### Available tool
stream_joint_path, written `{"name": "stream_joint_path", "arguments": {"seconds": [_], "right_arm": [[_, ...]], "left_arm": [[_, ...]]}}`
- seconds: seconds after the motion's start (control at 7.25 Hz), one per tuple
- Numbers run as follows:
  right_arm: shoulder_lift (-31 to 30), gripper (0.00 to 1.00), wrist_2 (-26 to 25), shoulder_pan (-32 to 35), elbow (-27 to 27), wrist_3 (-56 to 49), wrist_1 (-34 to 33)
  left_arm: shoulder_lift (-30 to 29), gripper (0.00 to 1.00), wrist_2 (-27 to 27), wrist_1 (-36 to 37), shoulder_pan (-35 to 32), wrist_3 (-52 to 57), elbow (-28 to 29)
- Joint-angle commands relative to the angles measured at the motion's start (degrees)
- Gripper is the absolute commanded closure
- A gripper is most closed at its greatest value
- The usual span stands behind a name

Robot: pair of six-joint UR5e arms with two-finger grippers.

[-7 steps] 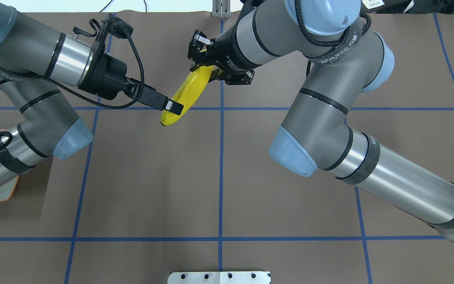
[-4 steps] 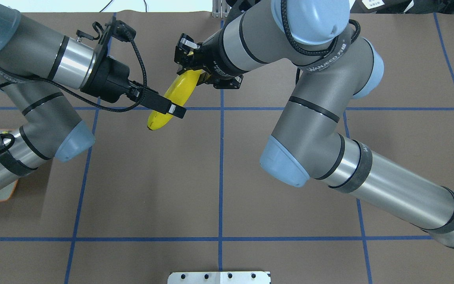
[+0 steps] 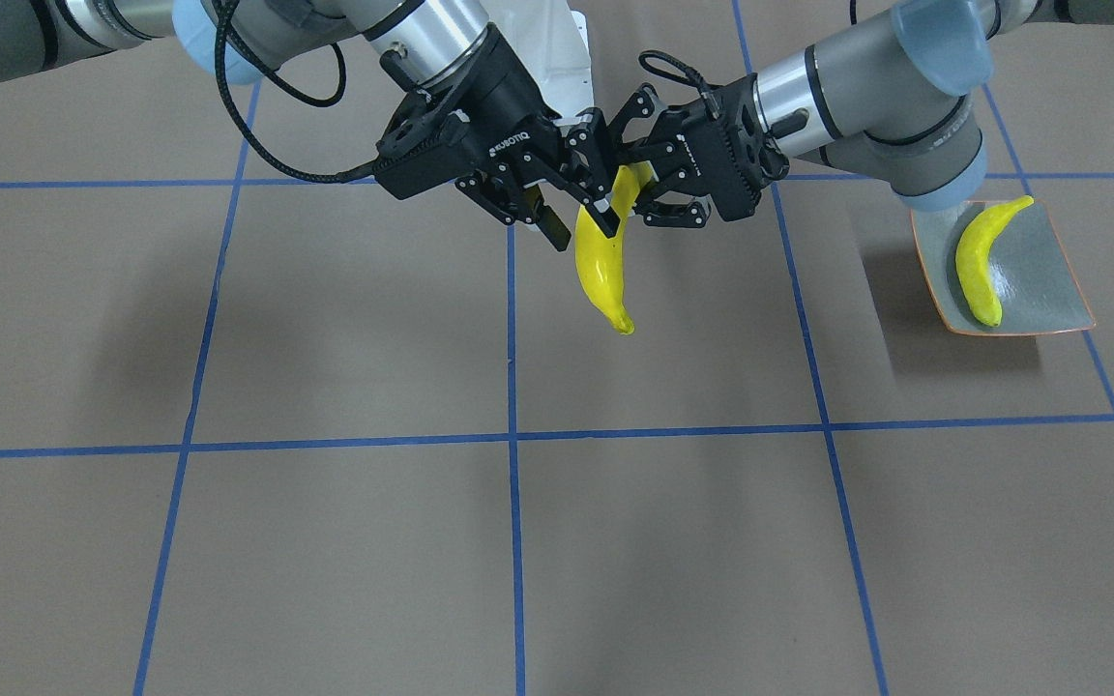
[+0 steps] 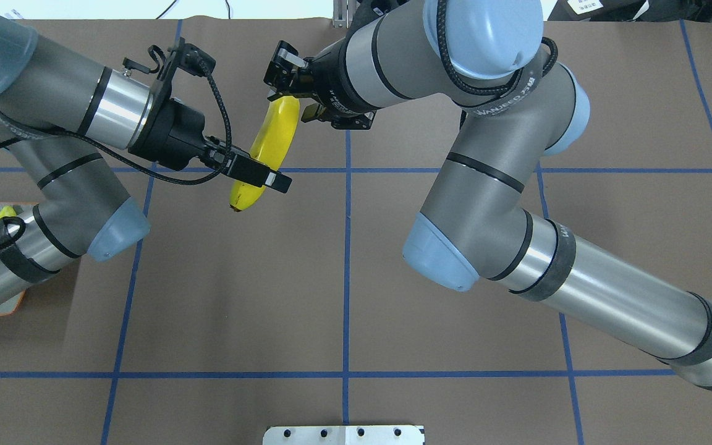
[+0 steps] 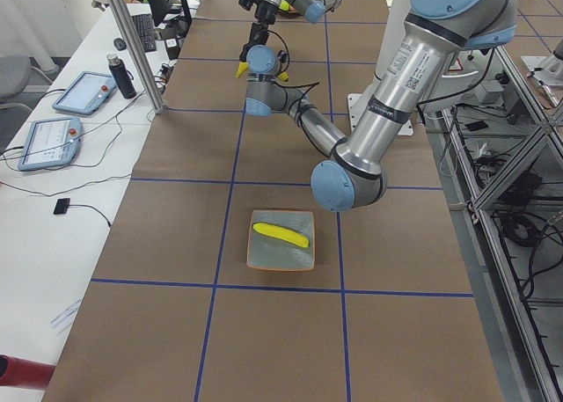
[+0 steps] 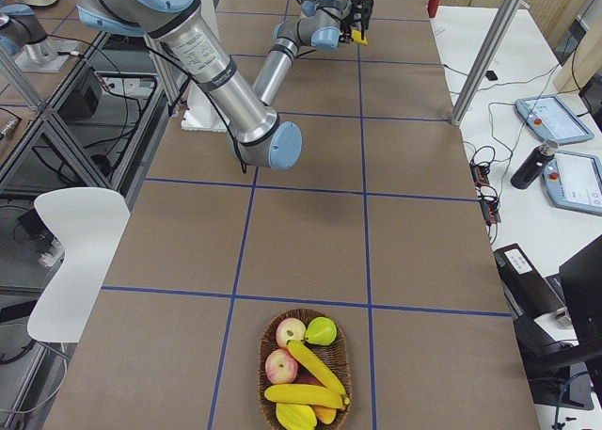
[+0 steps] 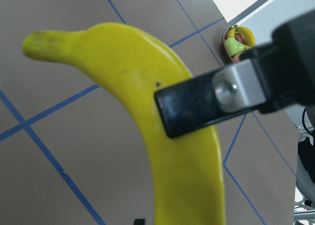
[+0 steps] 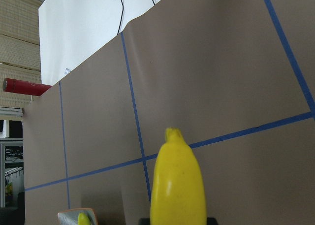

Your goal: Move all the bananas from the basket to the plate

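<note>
The right gripper (image 4: 288,102) was clamped on the upper end of a banana (image 4: 269,141). The fruit ran out from its fingers and down toward the table (image 4: 238,296) without touching it. The left gripper (image 4: 264,175) had its jaws set around the same banana lower down. One finger lay flat across the near face and the other was hidden behind the fruit, so whether it had bitten down could not be told.

This looked like a hand-over in mid-air. The basket (image 6: 306,311) sat at the table's right end and the plate (image 3: 1036,280) far off at the left. Each was probably reachable by one arm only, so the fruit was being passed near the middle. Holding it by one end left most of its length free for the second grip.

Below the hanging tip there was only brown table crossed by blue tape lines (image 4: 347,247), with nothing close by. The two grippers crowded each other, so the right one would likely have needed to let go and back straight off before the left swung away.

The plate lay just under the left arm's elbow (image 3: 915,126). A second banana (image 3: 978,261) lay along the side nearer the table's middle, one tip at the raised rim. The rest of the grey surface was bare, with room beside it. The basket, close to the table's end, held two more bananas (image 6: 315,362) among apples (image 6: 282,365) and a pear (image 6: 321,331).
</note>
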Motion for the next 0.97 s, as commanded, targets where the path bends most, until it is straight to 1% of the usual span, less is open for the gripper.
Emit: {"name": "stream_joint_path", "arguments": {"seconds": [0.0, 0.14, 0.28, 0.55, 0.69, 0.83], "right_arm": [[-0.9, 0.00, -0.4, 1.7, 0.4, -2.0, 0.1], [-3.0, 0.00, -0.6, 2.5, 0.7, -2.0, -0.4], [-7.1, 0.00, -0.5, 4.6, 1.4, -2.2, -0.4], [-15.7, 0.00, 0.1, 8.7, 1.9, -7.5, -1.8], [-17.6, 0.00, 0.2, 10.1, 2.1, -12.7, -6.1], [-19.4, 0.00, 0.3, 11.3, 2.7, -18.0, -10.5]], "left_arm": [[2.5, 1.00, 0.2, 0.1, -0.3, 0.0, 0.3], [5.9, 1.00, 0.3, 0.0, -0.8, 0.0, 0.1], [9.9, 1.00, 0.4, 0.0, -3.0, 0.1, 0.1], [19.2, 1.00, 0.5, 0.1, -10.4, 0.7, -0.4], [23.2, 1.00, 0.5, 0.0, -13.9, 1.1, -1.1], [27.5, 1.00, 0.5, 0.0, -15.7, 4.6, -1.5]]}}
